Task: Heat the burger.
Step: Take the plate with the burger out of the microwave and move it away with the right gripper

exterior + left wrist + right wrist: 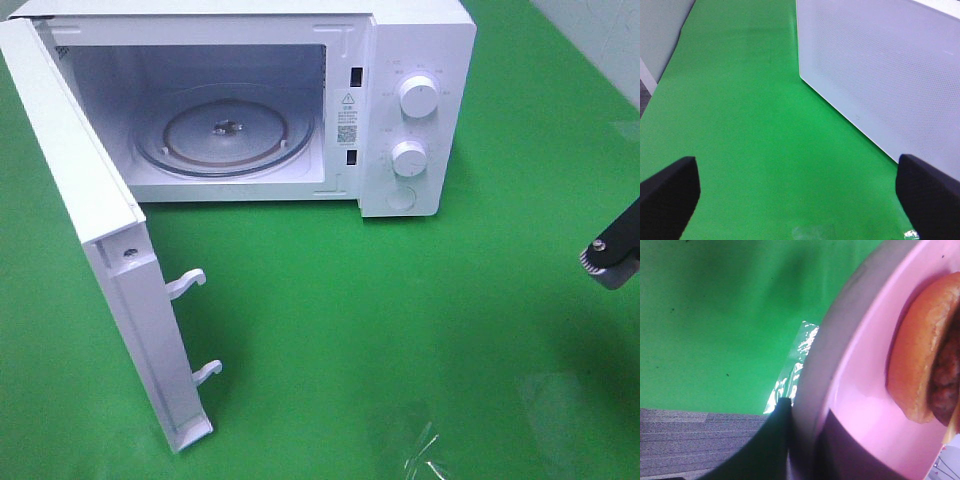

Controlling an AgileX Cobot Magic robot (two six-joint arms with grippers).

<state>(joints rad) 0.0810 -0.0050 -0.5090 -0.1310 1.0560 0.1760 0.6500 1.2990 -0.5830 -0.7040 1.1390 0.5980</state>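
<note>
Your right hand [802, 440] pinches the flat pink plate's [860, 405] rim; the golden-bunned burger [927, 350] is cut off; left hand [800, 192] spread beside the white microwave [880, 70]

Burger [920, 355] and pink plate [860, 390] cropped at frame edge

- You have a white microwave [415, 110] at the back of the green bench [400, 330], its door [90, 260] swung wide open to the left.
- Inside it you can see a glass turntable [225, 135] lying flat on the cavity floor.
- Two white knobs [417, 96] sit one above the other on its right panel, with a round button [400, 197] below them.
- Two latch hooks [187, 284] stick out from the door's inner edge.
- A pink plate [860, 390] shows in your right wrist view, seen edge-on.
- A patch of clear tape [420, 450] glints on the bench near the front edge.
</note>
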